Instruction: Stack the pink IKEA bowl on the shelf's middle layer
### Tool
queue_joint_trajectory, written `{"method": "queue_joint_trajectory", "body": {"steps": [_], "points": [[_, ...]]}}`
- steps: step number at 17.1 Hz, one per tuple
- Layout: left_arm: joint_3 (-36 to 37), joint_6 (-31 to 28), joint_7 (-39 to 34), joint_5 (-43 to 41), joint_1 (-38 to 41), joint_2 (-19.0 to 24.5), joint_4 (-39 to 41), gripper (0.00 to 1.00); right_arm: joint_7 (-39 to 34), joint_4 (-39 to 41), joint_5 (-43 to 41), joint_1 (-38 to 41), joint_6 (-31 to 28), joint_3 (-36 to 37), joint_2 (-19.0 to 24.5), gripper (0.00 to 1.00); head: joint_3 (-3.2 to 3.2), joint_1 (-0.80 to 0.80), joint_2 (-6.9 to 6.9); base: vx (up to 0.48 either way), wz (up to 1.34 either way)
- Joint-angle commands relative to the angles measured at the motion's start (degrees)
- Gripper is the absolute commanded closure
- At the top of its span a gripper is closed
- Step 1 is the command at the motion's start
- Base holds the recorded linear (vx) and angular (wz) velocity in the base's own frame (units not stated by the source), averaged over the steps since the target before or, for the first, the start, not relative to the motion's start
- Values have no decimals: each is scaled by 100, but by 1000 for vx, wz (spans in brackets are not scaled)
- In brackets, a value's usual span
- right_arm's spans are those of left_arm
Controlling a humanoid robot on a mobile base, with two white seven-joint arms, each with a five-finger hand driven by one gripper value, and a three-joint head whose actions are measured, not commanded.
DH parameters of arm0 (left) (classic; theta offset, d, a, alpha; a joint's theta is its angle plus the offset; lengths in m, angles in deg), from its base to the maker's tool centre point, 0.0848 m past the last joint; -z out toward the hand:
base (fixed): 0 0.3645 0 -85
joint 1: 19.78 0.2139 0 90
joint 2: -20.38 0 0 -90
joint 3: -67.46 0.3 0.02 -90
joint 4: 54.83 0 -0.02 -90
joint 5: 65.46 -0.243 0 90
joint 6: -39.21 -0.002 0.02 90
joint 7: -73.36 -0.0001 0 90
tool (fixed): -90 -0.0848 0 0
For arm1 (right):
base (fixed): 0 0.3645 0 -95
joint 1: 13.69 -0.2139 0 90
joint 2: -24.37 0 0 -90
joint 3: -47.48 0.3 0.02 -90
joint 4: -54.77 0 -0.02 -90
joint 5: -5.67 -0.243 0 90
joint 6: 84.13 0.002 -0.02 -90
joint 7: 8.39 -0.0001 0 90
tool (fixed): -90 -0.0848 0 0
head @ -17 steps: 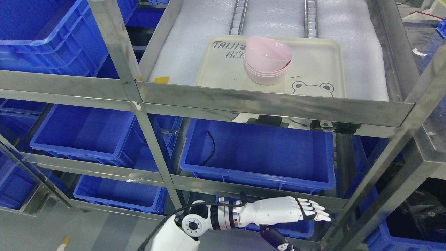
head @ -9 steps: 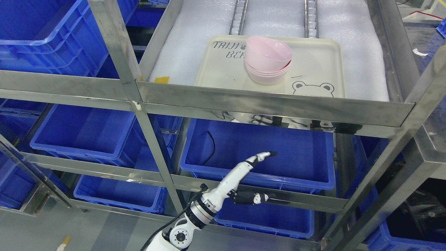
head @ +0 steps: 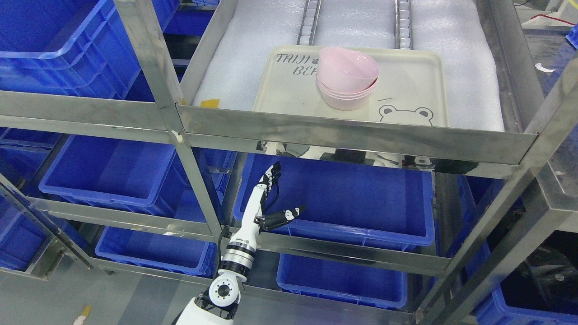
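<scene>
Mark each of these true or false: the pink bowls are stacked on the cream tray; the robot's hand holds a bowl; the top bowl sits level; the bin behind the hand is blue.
1. The pink bowls are stacked on the cream tray. True.
2. The left hand holds a bowl. False: it is open and holds nothing.
3. The top bowl sits level. False: it is tilted in the stack.
4. The bin behind the hand is blue. True.

Four pink bowls (stacked), one tray.
</scene>
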State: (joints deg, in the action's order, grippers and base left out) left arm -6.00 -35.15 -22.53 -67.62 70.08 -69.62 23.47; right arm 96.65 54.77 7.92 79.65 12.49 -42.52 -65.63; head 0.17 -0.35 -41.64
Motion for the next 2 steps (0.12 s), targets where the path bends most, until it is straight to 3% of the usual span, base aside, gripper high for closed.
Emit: {"method": "queue_joint_trajectory", "body": {"steps": [1,2], "points": [[-195,-80,-35,93,-73,100,361,0,-2,100,3,0,-3,-18,-100,0,0,0,0,0,0],[-177,-71,-35,102,-56,100,361,0,-2,100,3,0,-3,-18,-100,0,0,0,0,0,0]]}}
